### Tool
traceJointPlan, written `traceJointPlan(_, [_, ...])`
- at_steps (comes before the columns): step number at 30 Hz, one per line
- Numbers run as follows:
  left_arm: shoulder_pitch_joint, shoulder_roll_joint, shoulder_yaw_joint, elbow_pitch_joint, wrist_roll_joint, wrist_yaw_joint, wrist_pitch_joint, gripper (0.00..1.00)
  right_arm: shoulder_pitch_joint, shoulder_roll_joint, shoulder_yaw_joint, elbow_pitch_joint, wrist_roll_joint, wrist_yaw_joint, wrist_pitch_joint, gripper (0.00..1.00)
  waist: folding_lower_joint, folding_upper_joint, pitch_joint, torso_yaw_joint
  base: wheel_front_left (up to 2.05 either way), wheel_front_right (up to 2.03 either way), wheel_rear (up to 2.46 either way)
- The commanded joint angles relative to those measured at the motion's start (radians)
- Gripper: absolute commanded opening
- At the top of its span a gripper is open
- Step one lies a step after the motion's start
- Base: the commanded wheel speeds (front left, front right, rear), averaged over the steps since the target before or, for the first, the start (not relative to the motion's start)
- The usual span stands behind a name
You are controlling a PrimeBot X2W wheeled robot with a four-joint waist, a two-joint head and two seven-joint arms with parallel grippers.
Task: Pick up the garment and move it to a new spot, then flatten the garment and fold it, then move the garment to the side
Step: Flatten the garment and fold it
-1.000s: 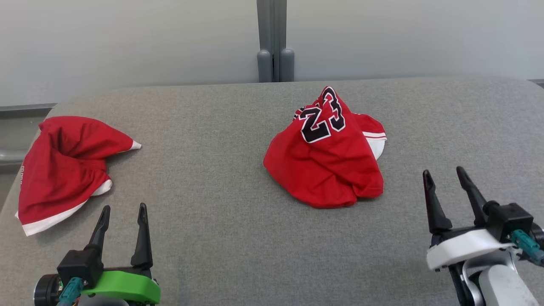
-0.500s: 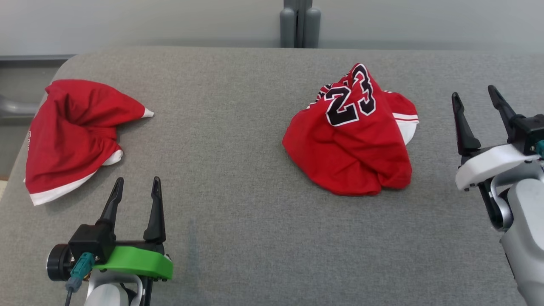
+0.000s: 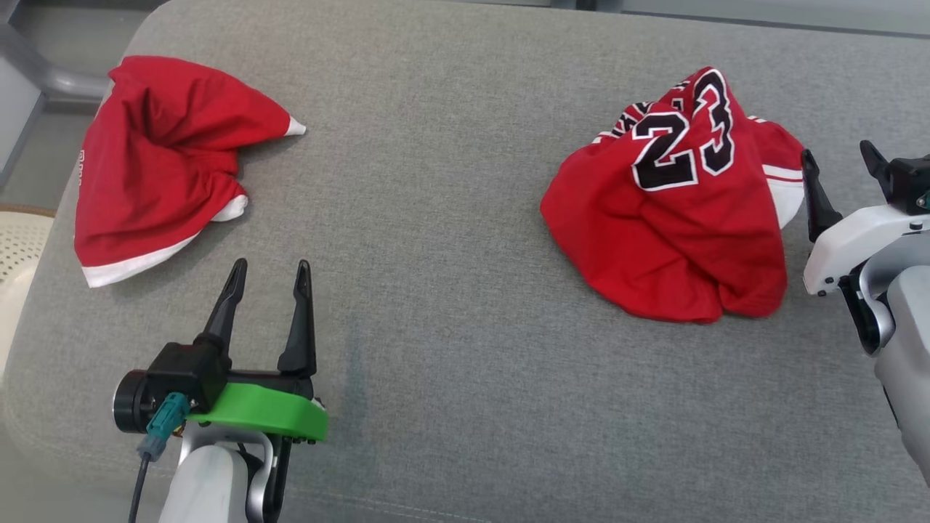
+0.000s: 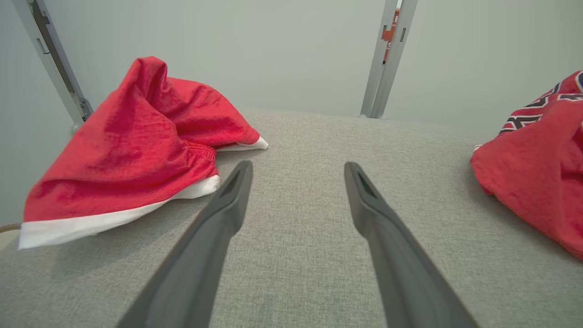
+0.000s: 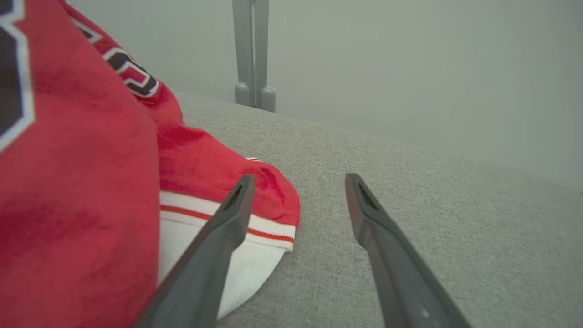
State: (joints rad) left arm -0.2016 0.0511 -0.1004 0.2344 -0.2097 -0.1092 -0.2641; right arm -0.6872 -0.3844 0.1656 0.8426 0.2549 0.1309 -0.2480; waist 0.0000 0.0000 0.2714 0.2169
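A crumpled red garment (image 3: 668, 218) with a black "23" lies heaped at the right of the grey padded table (image 3: 450, 218). My right gripper (image 3: 837, 150) stands open just beside its right edge, the left finger close to the white-and-red hem. In the right wrist view that hem (image 5: 255, 232) lies under the left finger of the right gripper (image 5: 299, 178), with its end showing between the fingers. A second red garment (image 3: 160, 160) with white trim lies at the far left. My left gripper (image 3: 271, 265) is open and empty below it, fingertips near its white edge (image 4: 114, 216).
A grey post (image 5: 253, 54) stands against the pale wall behind the table, and another upright (image 4: 387, 59) shows in the left wrist view. A cream perforated object (image 3: 18, 247) sits off the table's left edge. Bare fabric stretches between the two garments.
The head camera has tilted down and turned, shifting the whole picture. My right gripper has moved forward and inward, from below-right of the numbered garment to its right edge. The left gripper has hardly moved.
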Motion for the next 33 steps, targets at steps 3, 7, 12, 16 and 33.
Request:
traceJointPlan(3, [-0.024,-0.001,-0.018,0.003,-0.016,0.013,0.0,1.0,-0.039,-0.008,0.019,0.081,0.024,0.0,-0.004,1.0,0.0,0.0,0.044,0.049,0.0,0.0,0.0])
traceJointPlan(7, [-0.028,0.0,-0.034,0.005,-0.027,0.021,0.0,1.0,-0.064,-0.005,0.033,0.164,0.043,0.0,-0.007,1.0,0.0,0.0,0.05,0.063,0.0,0.0,0.0])
traceJointPlan(12, [-0.033,-0.001,-0.041,0.005,-0.034,0.028,0.0,1.0,-0.081,0.008,0.051,0.251,0.071,0.0,0.005,1.0,0.0,0.0,0.055,0.075,0.0,0.0,0.0])
traceJointPlan(16, [-0.031,-0.001,-0.037,0.009,-0.035,0.032,0.0,1.0,-0.079,0.03,0.074,0.292,0.105,0.0,0.019,0.0,0.0,0.0,0.048,0.072,0.0,0.0,0.0])
traceJointPlan(33, [0.058,0.0,0.009,0.03,0.001,0.022,0.0,1.0,-0.014,-0.166,-0.022,0.141,0.136,-0.001,-0.018,0.0,0.0,0.0,-0.138,-0.039,0.0,0.0,0.0])
